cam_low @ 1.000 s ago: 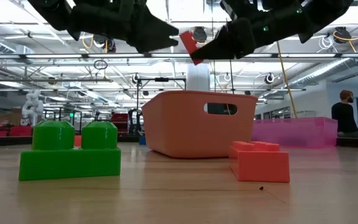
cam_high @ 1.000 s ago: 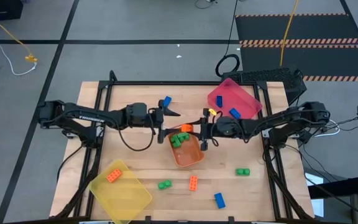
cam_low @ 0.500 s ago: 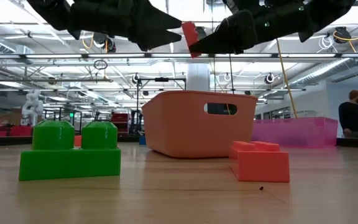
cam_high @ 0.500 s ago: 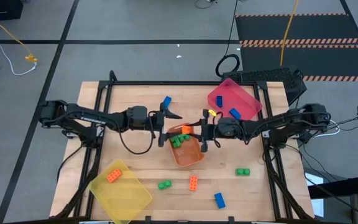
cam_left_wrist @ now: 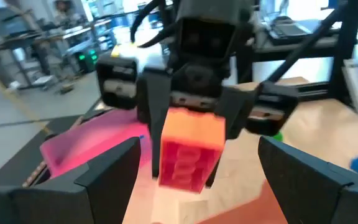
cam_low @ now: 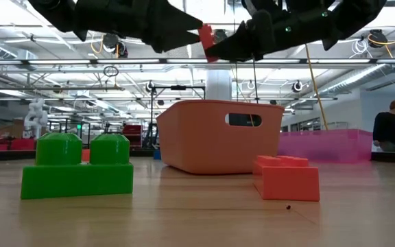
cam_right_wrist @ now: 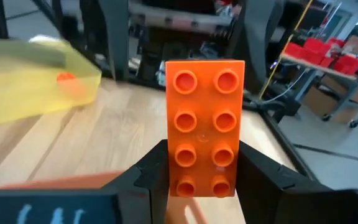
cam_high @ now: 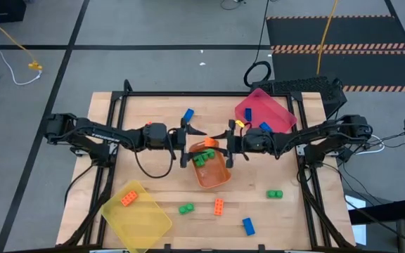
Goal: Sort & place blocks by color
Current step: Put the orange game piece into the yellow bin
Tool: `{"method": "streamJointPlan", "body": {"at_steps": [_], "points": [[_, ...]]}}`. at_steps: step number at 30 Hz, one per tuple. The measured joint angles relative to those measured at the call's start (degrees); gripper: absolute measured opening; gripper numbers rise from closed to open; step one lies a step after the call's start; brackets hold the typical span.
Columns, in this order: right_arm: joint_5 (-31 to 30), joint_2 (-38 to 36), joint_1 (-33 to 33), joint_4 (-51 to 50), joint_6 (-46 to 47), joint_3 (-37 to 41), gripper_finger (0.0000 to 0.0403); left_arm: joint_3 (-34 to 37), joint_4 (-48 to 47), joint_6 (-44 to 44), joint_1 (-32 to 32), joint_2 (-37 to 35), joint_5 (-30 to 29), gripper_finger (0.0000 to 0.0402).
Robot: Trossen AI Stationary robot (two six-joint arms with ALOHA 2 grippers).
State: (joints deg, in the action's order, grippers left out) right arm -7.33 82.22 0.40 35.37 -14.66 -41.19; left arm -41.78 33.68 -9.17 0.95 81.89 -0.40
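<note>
An orange eight-stud brick (cam_right_wrist: 204,127), studs in two rows of four, stands clamped in the right gripper (cam_high: 229,141) above the orange tray's (cam_high: 215,177) far rim, mid-table. The left gripper (cam_high: 183,142) faces it just beside, fingers spread, holding nothing. Bare wood lies toward the table's far edge.

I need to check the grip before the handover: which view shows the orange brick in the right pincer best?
The right wrist view: the orange brick stands large in mid-frame, studs facing the camera, clamped at its lower end by the right pincer. The left wrist view shows it blurred, between the open left pincer fingers. The low view shows a sliver; the high view a speck.
</note>
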Motion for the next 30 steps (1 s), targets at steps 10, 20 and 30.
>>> {"method": "streamJointPlan", "body": {"at_steps": [10,20,30], "points": [[1.64,0.24,-0.33,1.02,0.26,0.0,0.0133,-4.26,4.58,-1.24,-1.62,8.32,-1.71,0.0328],[1.66,0.24,-0.33,-0.76,0.26,0.05,0.0133,-4.19,3.47,-1.14,-1.77,8.5,-1.8,0.0328],[1.43,0.24,-0.33,-1.77,0.28,0.07,0.0133,-4.19,3.8,0.74,-2.11,8.48,-3.17,0.0317]]}}
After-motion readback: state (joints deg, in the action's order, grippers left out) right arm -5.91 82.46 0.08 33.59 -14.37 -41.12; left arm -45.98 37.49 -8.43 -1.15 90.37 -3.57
